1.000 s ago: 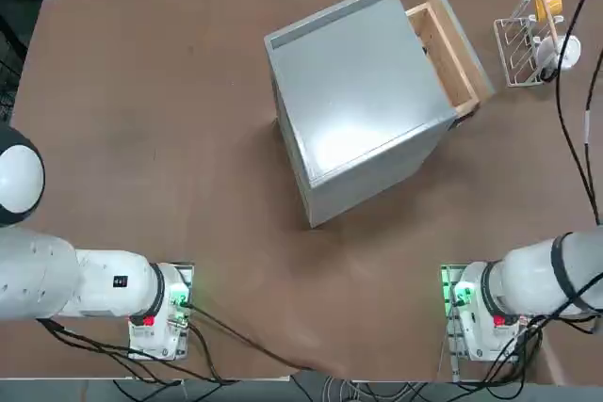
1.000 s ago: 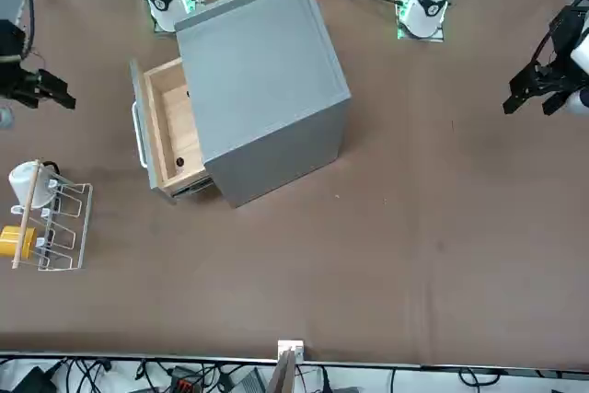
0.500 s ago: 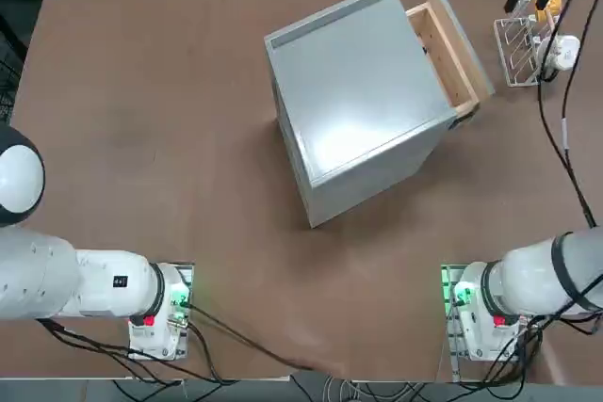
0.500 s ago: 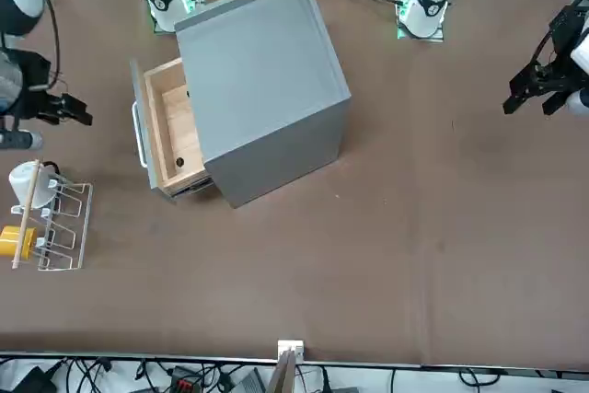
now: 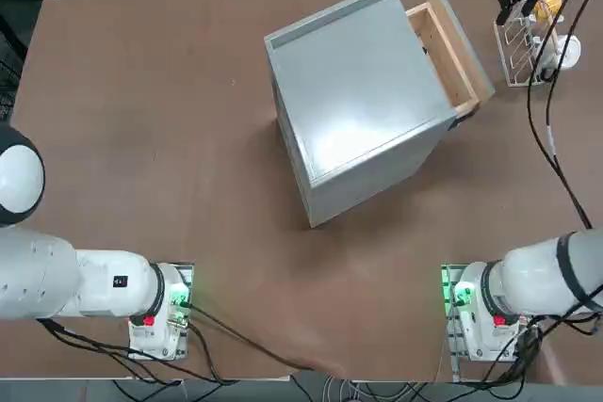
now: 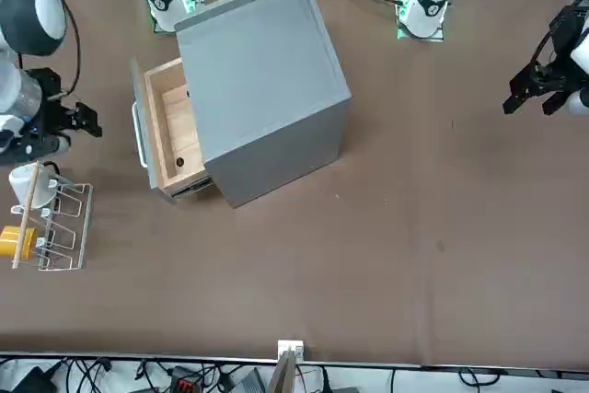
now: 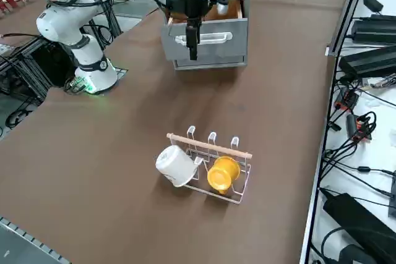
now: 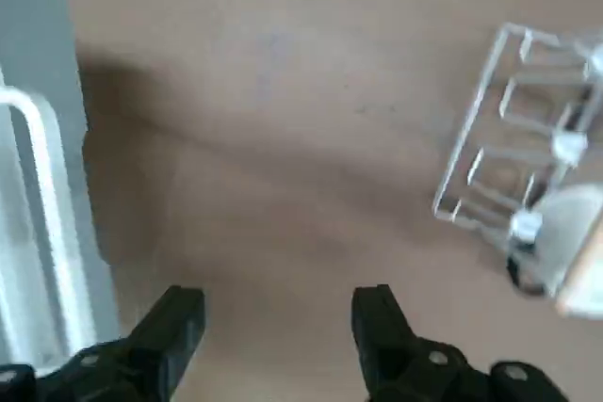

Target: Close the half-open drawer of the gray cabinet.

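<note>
I am in the approach step. The large boxy gray metal cabinet (image 5: 363,105) stands turned at an angle near the middle of the brown table (image 5: 151,138). Its shallow light-wood drawer with tan plywood sides (image 5: 450,54) sticks out half-open from the side that faces the small white wire rack (image 5: 526,40), and it is not pushed in yet.

My right gripper (image 8: 278,331) hangs above the table between the drawer front and the rack, near both but touching neither. Its two black fingers (image 8: 174,327) stand well apart, wide open, and nothing is between them; only bare table shows in the gap. In the right side view, the gripper (image 7: 192,40) is in front of the gray drawer front with its pale bar handle (image 7: 204,38).

I judge that the next move calls for bringing the fingers to the flat front panel and then pushing straight along the drawer's own direction, toward the cabinet body. Because the cabinet is rotated, the push must follow this angle, otherwise the drawer may jam or the whole cabinet may slide.

Count: one cabinet, one drawer, one handle, one wire rack. On the rack there is one white cup (image 7: 175,165) and one yellow cup (image 7: 223,173), under one wooden rod (image 7: 209,145).
</note>
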